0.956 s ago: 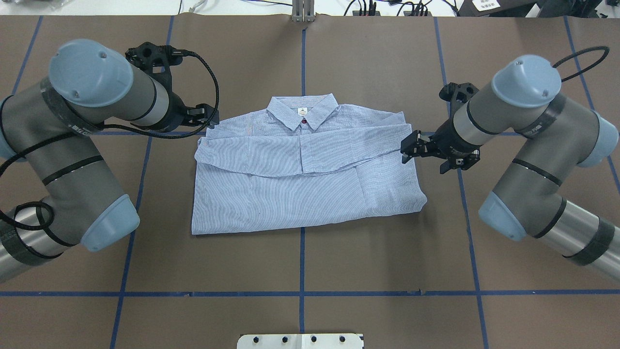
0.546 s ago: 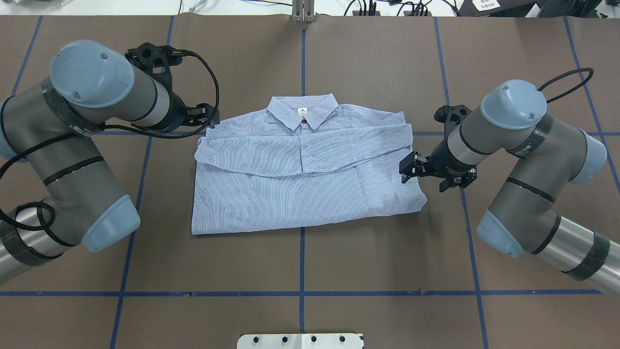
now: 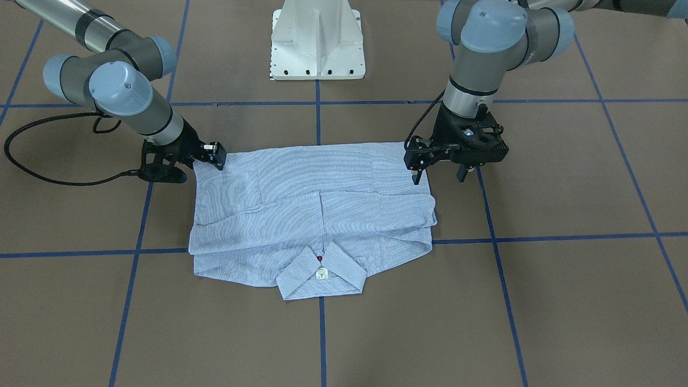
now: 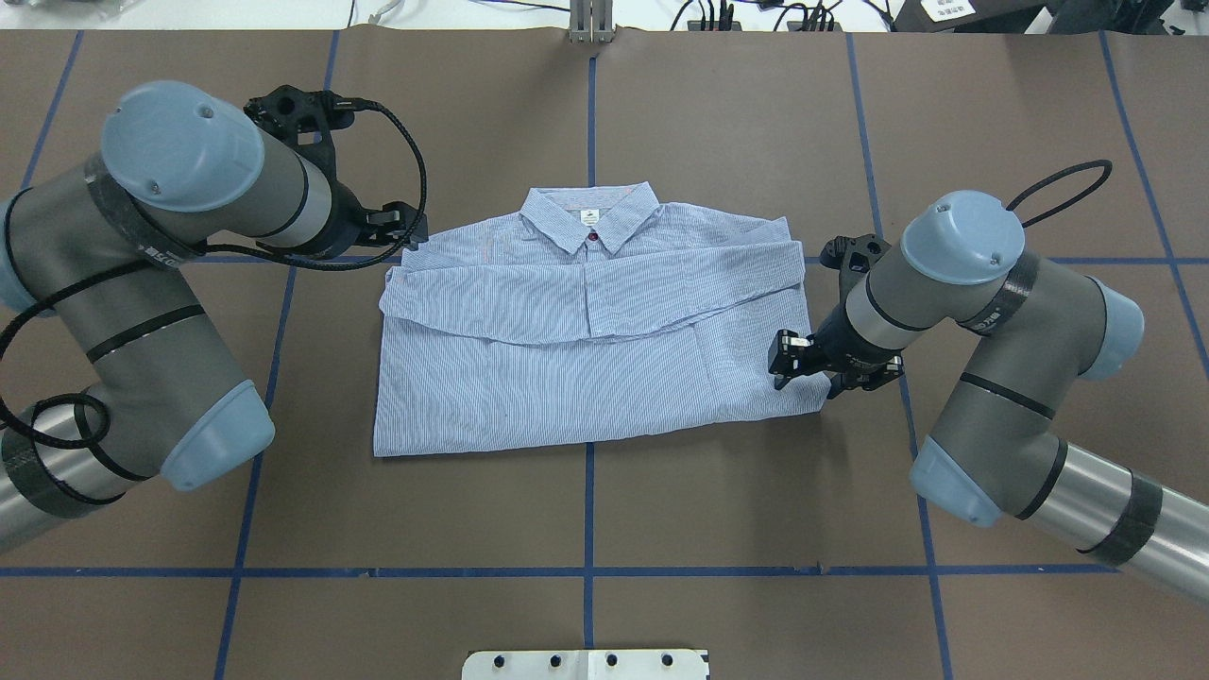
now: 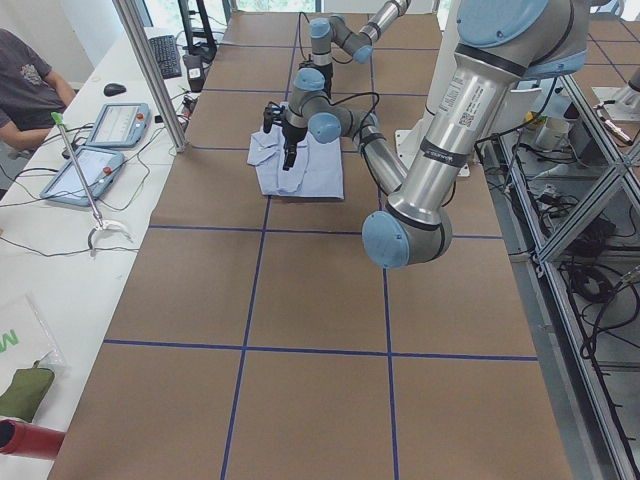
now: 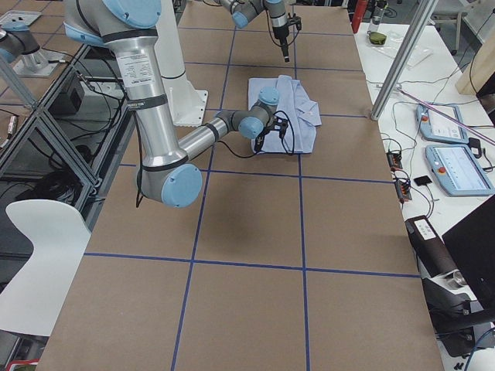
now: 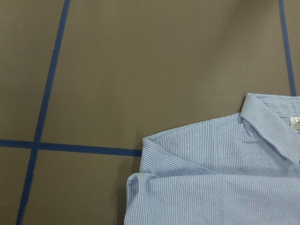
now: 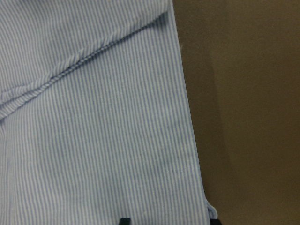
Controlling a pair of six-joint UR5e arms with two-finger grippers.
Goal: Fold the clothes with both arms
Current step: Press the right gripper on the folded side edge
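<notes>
The blue-and-white striped shirt [image 4: 586,378] lies folded on the brown table, collar [image 4: 590,215] at the far side, sleeves folded across the chest. It also shows in the front view [image 3: 301,193]. My left gripper [image 4: 413,227] hangs open above the table beside the shirt's left shoulder; in the front view [image 3: 438,176] its fingers point down and stand apart. The left wrist view shows the shoulder and collar [image 7: 225,178] from above. My right gripper [image 4: 784,364] is open and low over the shirt's right near corner [image 3: 207,161]. One fingertip [image 8: 123,221] rests over the cloth [image 8: 93,131] by its edge.
The white pedestal base [image 3: 317,43] stands at the robot's side of the table. Blue tape lines [image 4: 589,567] grid the brown surface. A black cable loop [image 3: 32,156] lies beside the right arm. A side table with tablets [image 5: 100,125] and a person [image 5: 25,80] sits beyond the far edge.
My right gripper has moved along the shirt's right edge from the folded sleeve toward the near corner and closer to the cloth. The left arm has barely moved.
</notes>
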